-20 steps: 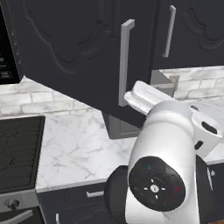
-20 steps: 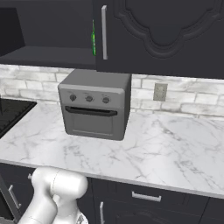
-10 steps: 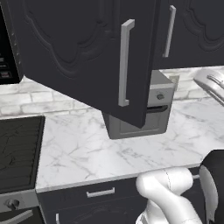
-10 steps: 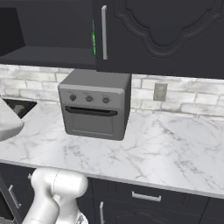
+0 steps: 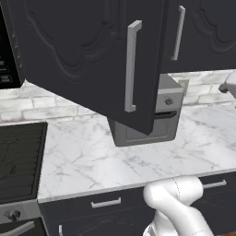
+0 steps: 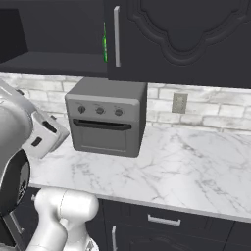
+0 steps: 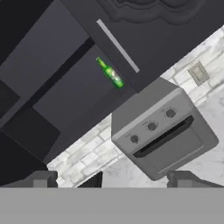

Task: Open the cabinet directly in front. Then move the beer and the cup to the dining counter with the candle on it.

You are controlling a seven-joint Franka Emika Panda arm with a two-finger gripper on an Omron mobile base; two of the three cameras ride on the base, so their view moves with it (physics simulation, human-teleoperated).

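Standing open, the cabinet [image 7: 65,78] left door [image 5: 83,60] reveals the beer [image 7: 111,74] above the toaster oven [image 6: 105,117]; the gripper [image 7: 111,177] spreads wide, empty.

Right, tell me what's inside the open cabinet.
The cabinet has its left door swung open. On the lower shelf stands the beer, beside the shut right door. The cup can't be made out; the rest of the interior is dark or covered by that door.

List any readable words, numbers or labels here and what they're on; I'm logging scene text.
None can be read.
Beer: pale label, too small and blurred to read.
Toaster oven: three plain knobs, no legible markings.
Microwave: faint panel marks, unreadable.
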